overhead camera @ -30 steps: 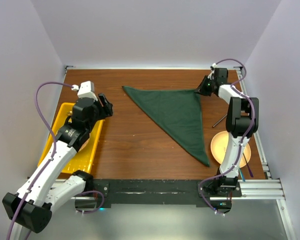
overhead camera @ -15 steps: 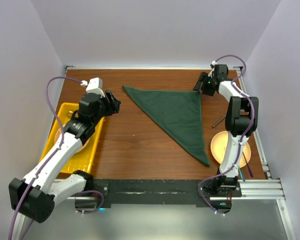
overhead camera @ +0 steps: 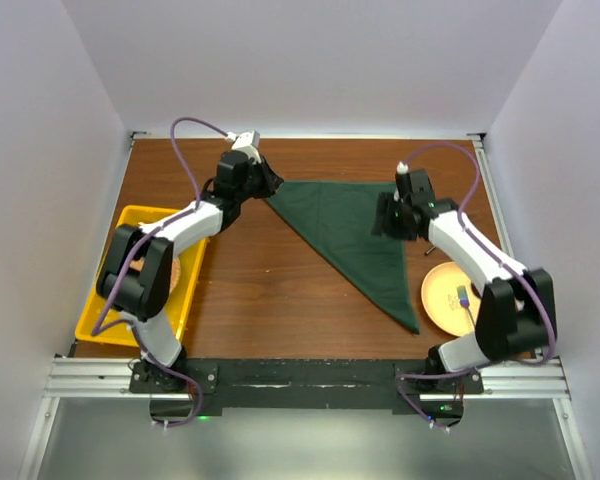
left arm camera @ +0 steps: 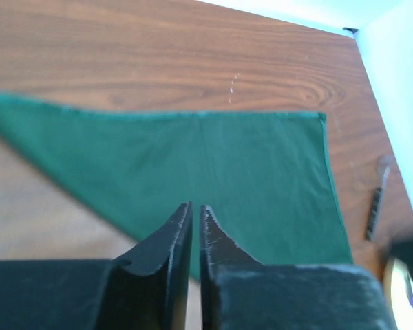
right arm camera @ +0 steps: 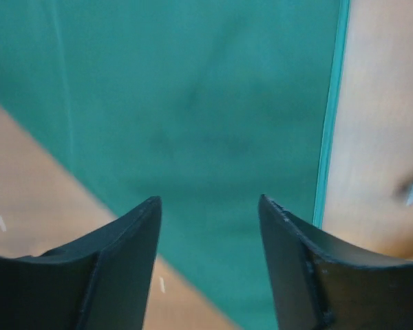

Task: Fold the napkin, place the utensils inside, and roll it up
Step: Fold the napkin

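I've got the left gripper (left arm camera: 196, 206) squeezed nearly shut in the air above the green napkin's (overhead camera: 350, 225) left corner, right gripper (right arm camera: 208, 199) gaping over its right edge, utensil (left arm camera: 375, 206) just beyond, so I'll pinch the cloth before folding across.

A green triangular cloth napkin (overhead camera: 355, 235) is spread in the middle of the brown wooden table (overhead camera: 270, 290). A yellow plastic tray (overhead camera: 95, 325) is set to its left and a round tan plate (overhead camera: 440, 300) to its right, near the front edge. A thin dark grey stick-like utensil (left arm camera: 376, 206) is laid just beside its right edge.
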